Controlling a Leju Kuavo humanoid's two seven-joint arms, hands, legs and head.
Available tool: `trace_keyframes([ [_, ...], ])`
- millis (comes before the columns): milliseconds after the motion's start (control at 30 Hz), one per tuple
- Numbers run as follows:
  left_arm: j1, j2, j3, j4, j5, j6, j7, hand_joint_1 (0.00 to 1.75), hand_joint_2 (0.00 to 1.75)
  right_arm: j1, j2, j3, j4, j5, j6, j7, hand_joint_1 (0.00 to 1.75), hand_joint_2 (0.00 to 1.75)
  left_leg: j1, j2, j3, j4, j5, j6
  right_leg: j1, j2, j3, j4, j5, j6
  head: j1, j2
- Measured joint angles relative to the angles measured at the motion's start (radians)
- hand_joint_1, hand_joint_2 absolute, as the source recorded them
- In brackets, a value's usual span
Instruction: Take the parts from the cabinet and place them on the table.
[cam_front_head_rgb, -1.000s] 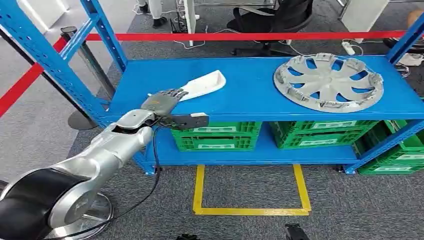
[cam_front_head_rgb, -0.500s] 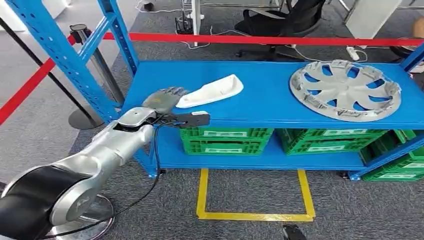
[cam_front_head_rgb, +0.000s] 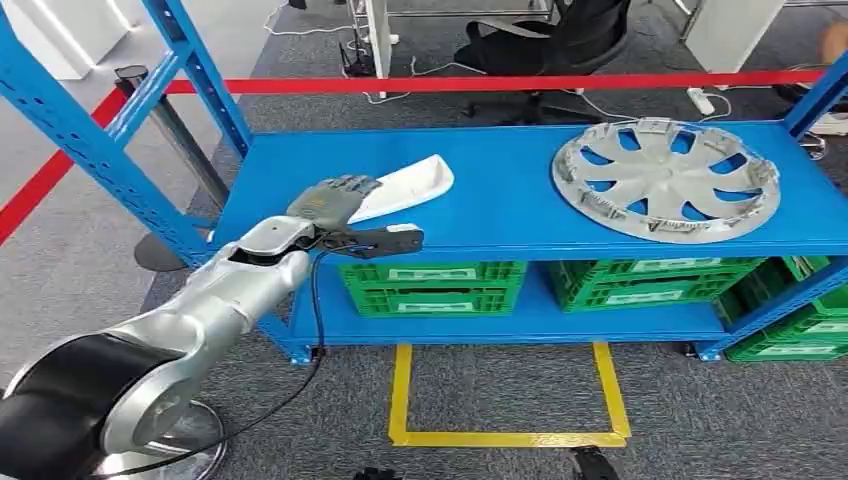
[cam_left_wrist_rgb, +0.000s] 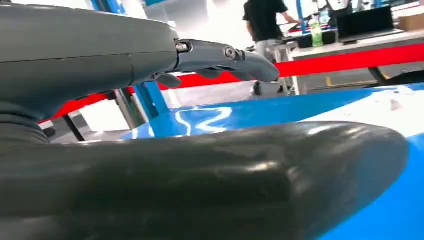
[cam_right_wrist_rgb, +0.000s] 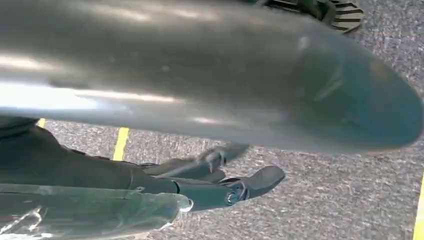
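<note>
Reaching stage, by the look of it: left hand (cam_front_head_rgb: 328, 203) over the blue shelf (cam_front_head_rgb: 500, 215), fingers (cam_front_head_rgb: 352, 184) spread and holding nothing, at the near end of the white part (cam_front_head_rgb: 405, 188). Next: close around it and lift. Right hand (cam_right_wrist_rgb: 220, 182) hanging loose over carpet, nothing held.

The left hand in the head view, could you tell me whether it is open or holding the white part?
Open. The left hand hovers with fingers spread at the near end of the white part, gripping nothing.
</note>
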Motion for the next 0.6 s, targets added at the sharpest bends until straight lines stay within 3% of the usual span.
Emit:
trace_keyframes([
  [67, -0.004, 0.000, 0.000, 0.000, 0.000, 0.000, 0.000, 0.00, 0.00, -0.001, 0.000, 0.000, 0.000, 0.000, 0.000, 0.000, 0.00, 0.00, 0.000, 0.001, 0.081, -0.174, 0.098, 0.005, -0.001, 0.002, 0.015, 0.000, -0.009, 0.007, 0.000, 0.000],
  [100, -0.006, 0.000, 0.000, 0.000, 0.000, 0.000, 0.000, 0.00, 0.00, -0.003, 0.000, 0.000, 0.000, 0.000, 0.000, 0.000, 0.00, 0.00, -0.003, 0.002, 0.106, -0.223, 0.102, 0.006, 0.007, 0.003, 0.015, 0.003, -0.015, 0.014, 0.001, 0.000],
  [133, -0.008, 0.000, 0.000, 0.000, 0.000, 0.000, 0.000, 0.00, 0.00, -0.005, 0.000, 0.000, 0.000, 0.000, 0.000, 0.000, 0.00, 0.00, -0.002, 0.000, 0.114, -0.241, 0.090, 0.017, 0.007, 0.005, 0.012, 0.007, -0.018, 0.017, 0.002, 0.000],
  [167, -0.008, -0.002, 0.000, 0.000, 0.000, 0.000, 0.001, 0.00, 1.75, -0.005, 0.000, 0.000, 0.000, 0.000, 0.000, 0.000, 0.00, 0.00, -0.004, 0.000, 0.111, -0.238, 0.092, 0.022, 0.005, 0.004, 0.012, 0.002, -0.015, 0.022, 0.002, 0.000],
  [200, -0.007, -0.004, 0.000, 0.000, 0.000, 0.001, 0.003, 0.00, 1.75, -0.004, 0.000, 0.000, 0.000, 0.000, 0.000, 0.000, 0.00, 0.00, -0.002, -0.001, 0.111, -0.242, 0.094, 0.018, 0.007, 0.005, 0.011, 0.006, -0.019, 0.007, 0.003, 0.000],
  [233, -0.007, -0.002, 0.000, 0.000, -0.001, 0.001, 0.004, 0.00, 1.75, -0.003, 0.000, 0.000, 0.000, 0.000, 0.000, 0.000, 0.00, 0.00, -0.003, -0.001, 0.111, -0.242, 0.094, 0.018, 0.007, 0.004, 0.011, 0.004, -0.016, 0.002, 0.003, 0.000],
  [333, -0.006, -0.003, 0.001, 0.000, -0.004, 0.000, 0.007, 0.00, 1.75, -0.001, 0.000, 0.000, 0.000, 0.000, 0.000, 0.000, 0.00, 0.00, -0.004, -0.006, 0.111, -0.242, 0.092, 0.024, 0.008, 0.000, 0.019, -0.007, -0.015, 0.003, 0.003, 0.000],
  [433, -0.006, -0.003, 0.001, 0.000, -0.008, -0.001, 0.007, 0.00, 1.75, -0.004, 0.000, 0.000, 0.000, -0.001, 0.001, 0.000, 0.00, 0.00, -0.005, -0.006, 0.111, -0.242, 0.090, 0.028, 0.007, 0.000, 0.021, -0.014, -0.012, 0.010, 0.003, 0.000],
  [500, -0.006, -0.003, 0.001, 0.000, -0.008, -0.002, 0.007, 0.00, 1.75, -0.004, 0.000, 0.000, 0.000, -0.001, 0.002, 0.000, 0.00, 0.00, -0.005, -0.006, 0.110, -0.241, 0.090, 0.031, 0.006, 0.000, 0.023, -0.018, -0.011, 0.026, 0.003, 0.000],
  [600, -0.006, -0.003, 0.001, 0.000, -0.008, -0.002, 0.007, 0.00, 1.75, -0.004, 0.000, 0.000, 0.000, -0.001, 0.002, 0.000, 0.00, 0.00, -0.005, -0.006, 0.111, -0.241, 0.091, 0.032, 0.006, 0.000, 0.023, -0.018, -0.011, 0.029, 0.002, 0.000],
])
